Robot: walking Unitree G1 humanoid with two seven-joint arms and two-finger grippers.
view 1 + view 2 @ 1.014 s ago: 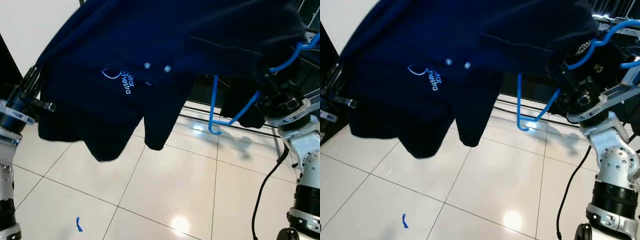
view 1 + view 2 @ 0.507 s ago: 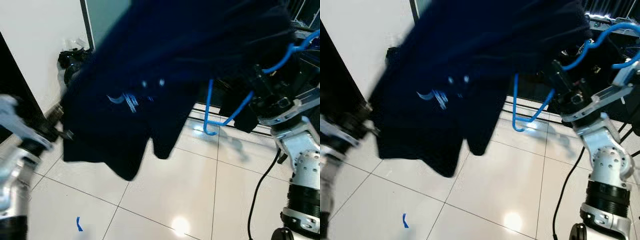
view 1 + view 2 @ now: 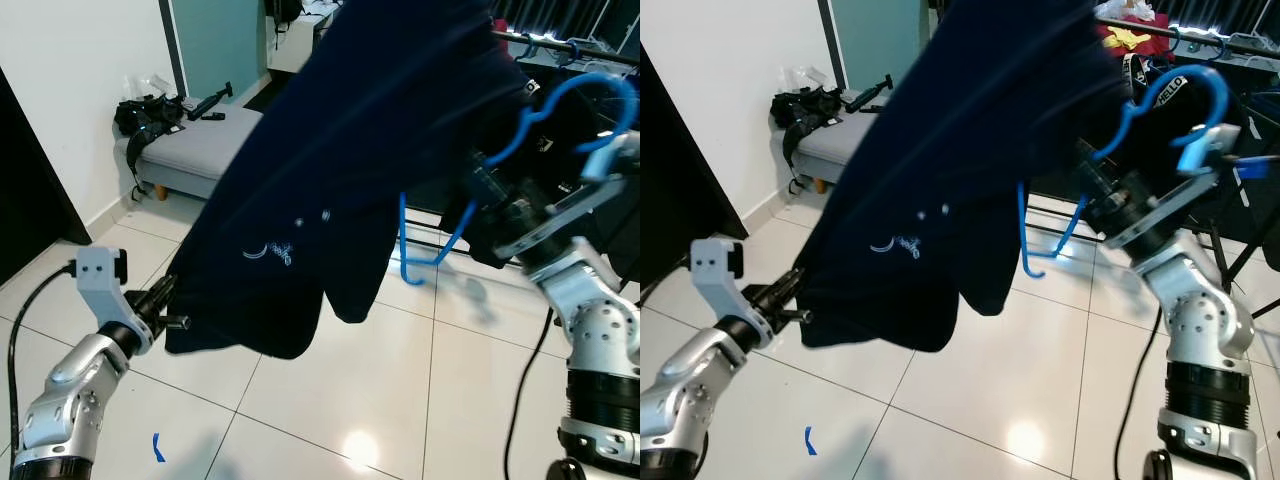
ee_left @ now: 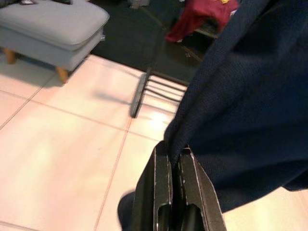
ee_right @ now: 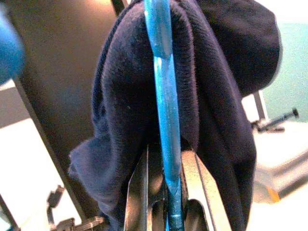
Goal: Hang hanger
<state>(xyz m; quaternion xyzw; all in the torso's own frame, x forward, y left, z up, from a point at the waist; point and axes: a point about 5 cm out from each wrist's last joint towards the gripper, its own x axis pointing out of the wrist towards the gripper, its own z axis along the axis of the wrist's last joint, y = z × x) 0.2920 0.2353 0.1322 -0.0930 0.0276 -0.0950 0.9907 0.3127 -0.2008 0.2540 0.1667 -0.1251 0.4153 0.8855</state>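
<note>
A dark navy polo shirt [image 3: 340, 190] with a small light logo hangs on a blue plastic hanger [image 3: 530, 130]. My right gripper [image 3: 485, 190] is shut on the hanger's stem, and in the right wrist view the blue hanger [image 5: 163, 120] runs between the fingers with navy cloth bunched around it. The hanger's hook [image 3: 1185, 95] curves up at the upper right, and its lower bar [image 3: 425, 255] pokes out below the cloth. Low on the left, my left gripper [image 3: 165, 300] is shut on the shirt's hem [image 4: 175, 144], pulling the cloth out diagonally.
A dark clothes rail [image 3: 560, 45] with hung garments runs across the back right. A grey upholstered bench [image 3: 190, 150] holding black items stands by the white wall at the back left. A black cable [image 3: 525, 400] trails by my right arm. Blue tape [image 3: 157, 448] marks the tiled floor.
More of the room behind the shirt now shows. My left gripper has dropped lower with the hem, so the shirt now hangs stretched diagonally instead of spread overhead. The hanger hook is still at the right.
</note>
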